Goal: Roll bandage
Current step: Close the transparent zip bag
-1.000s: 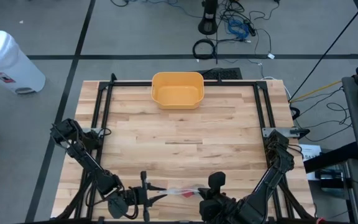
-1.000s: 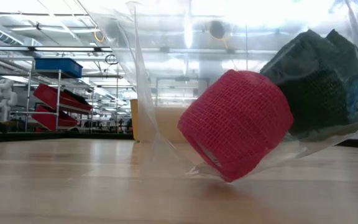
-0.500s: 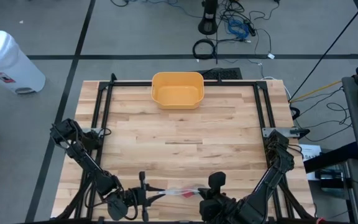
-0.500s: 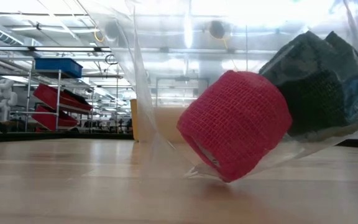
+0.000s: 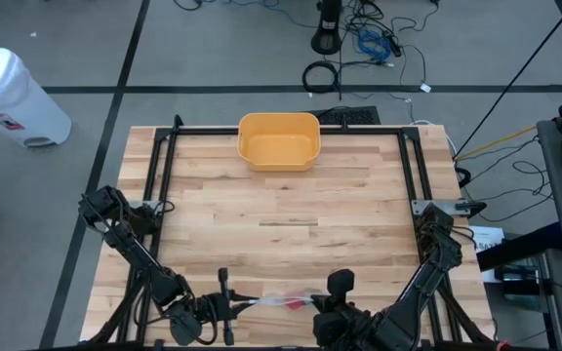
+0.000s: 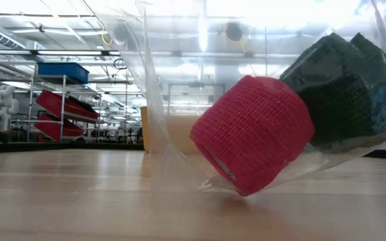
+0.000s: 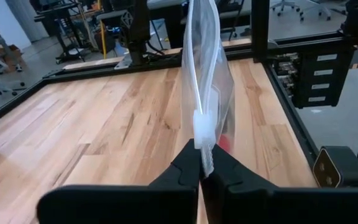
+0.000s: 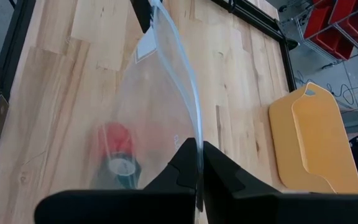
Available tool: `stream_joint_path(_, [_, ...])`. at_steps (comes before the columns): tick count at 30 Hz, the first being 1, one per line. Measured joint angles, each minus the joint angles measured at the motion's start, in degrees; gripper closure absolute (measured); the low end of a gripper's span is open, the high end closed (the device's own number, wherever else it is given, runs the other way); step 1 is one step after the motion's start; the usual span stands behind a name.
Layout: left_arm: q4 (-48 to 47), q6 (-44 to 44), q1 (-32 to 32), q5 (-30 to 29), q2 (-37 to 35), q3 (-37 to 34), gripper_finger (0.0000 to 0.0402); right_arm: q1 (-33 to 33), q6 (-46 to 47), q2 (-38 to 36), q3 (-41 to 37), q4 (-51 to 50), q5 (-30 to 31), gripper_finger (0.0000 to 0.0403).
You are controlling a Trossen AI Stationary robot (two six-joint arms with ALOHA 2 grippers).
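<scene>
A clear zip bag hangs between my two grippers near the table's near edge. Inside it lie a red bandage roll and a dark roll beside it. The red roll also shows through the plastic in the right wrist view. The bag's sagging bottom is down at the tabletop under the red roll. My left gripper is shut on the bag's left end, and my right gripper is shut on its right end. My left gripper pinches the bag's zip edge between its two fingers, just below the white slider. The fingers reach in nearly level from the table's left. The bag stands edge-on beyond them, its zip edge stretched toward the other gripper. My right gripper pinches the zip edge at the bag's other end between its two fingers, slanting down from the table's right. The bag hangs below that edge with the rolls at its bottom.
A yellow bin stands at the middle of the table's far edge. A black frame runs along the table's sides. The bare wood between the bin and the bag is free room.
</scene>
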Motion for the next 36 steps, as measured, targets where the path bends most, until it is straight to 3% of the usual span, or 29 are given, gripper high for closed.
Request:
stream_joint_path(7, [-0.3,2.7,0.1,-0.5,-0.7,0.0,0.0399,0.0,2.3,0.0,0.0,0.0,0.0,0.0394])
stream_joint_path(14, [-4.1,5.5,1.7,1.9,-5.3,0.0,0.04,0.4,1.8,-2.7,-0.1,0.8,-0.1,0.0329])
stream_joint_path(21, [-9.6,3.8,3.9,6.4,-8.5,0.0,0.0401,-0.1,-11.0,-5.6,0.0,13.7,6.4,0.029])
stream_joint_path(29, [-10.4,5.0,5.8,10.9,-10.3,0.0,0.0401,-6.0,-19.7,-1.1,0.0,29.7,1.4,0.0274])
stream_joint_path(36, [-10.8,4.6,6.1,11.7,-10.3,0.0,0.0401,-10.0,-20.3,2.8,0.0,34.3,-2.9,0.027])
